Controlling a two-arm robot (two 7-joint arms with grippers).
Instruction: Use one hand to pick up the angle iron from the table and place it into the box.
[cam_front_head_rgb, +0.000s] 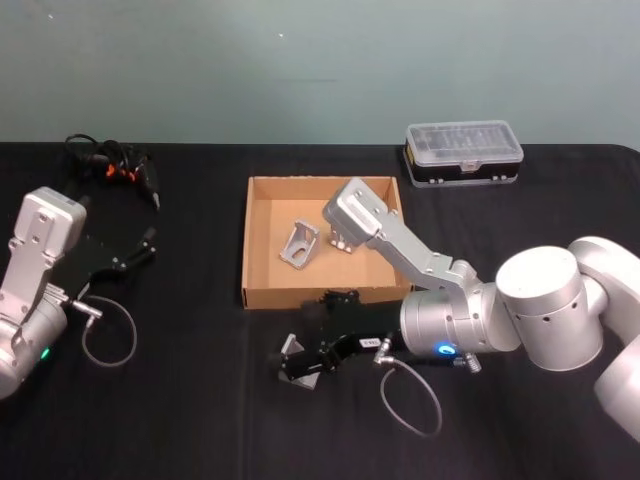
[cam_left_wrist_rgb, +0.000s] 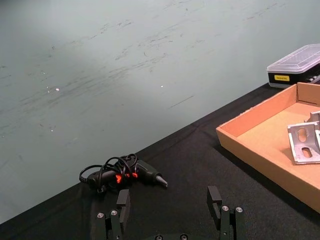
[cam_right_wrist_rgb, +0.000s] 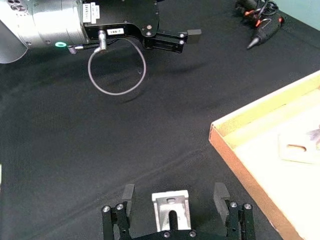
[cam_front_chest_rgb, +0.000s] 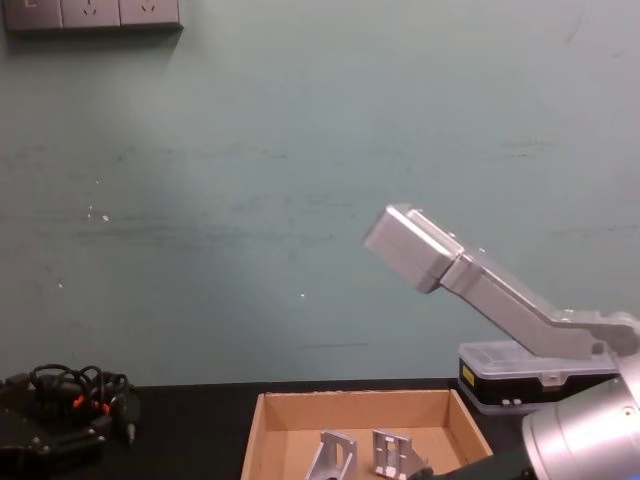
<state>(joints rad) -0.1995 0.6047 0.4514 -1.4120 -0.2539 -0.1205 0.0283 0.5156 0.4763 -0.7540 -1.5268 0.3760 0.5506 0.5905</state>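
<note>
An angle iron (cam_right_wrist_rgb: 171, 210), a small silver bracket, lies on the black table (cam_front_head_rgb: 200, 420) just in front of the box (cam_front_head_rgb: 262, 295). My right gripper (cam_right_wrist_rgb: 175, 193) is open and low over it, with one finger on each side and a gap to both; in the head view the right gripper (cam_front_head_rgb: 303, 358) sits over this angle iron (cam_front_head_rgb: 300, 373). Another angle iron (cam_front_head_rgb: 299, 245) lies inside the tan cardboard box, and the chest view shows two brackets (cam_front_chest_rgb: 335, 455) standing in the box (cam_front_chest_rgb: 355, 405). My left gripper (cam_front_head_rgb: 145, 245) is parked open at the far left.
A black organiser case with a clear lid (cam_front_head_rgb: 464, 152) stands behind the box at the right. A black tool with orange marks and a tangled cable (cam_front_head_rgb: 115, 165) lies at the back left. The right arm's wrist camera (cam_front_head_rgb: 385, 235) hangs over the box.
</note>
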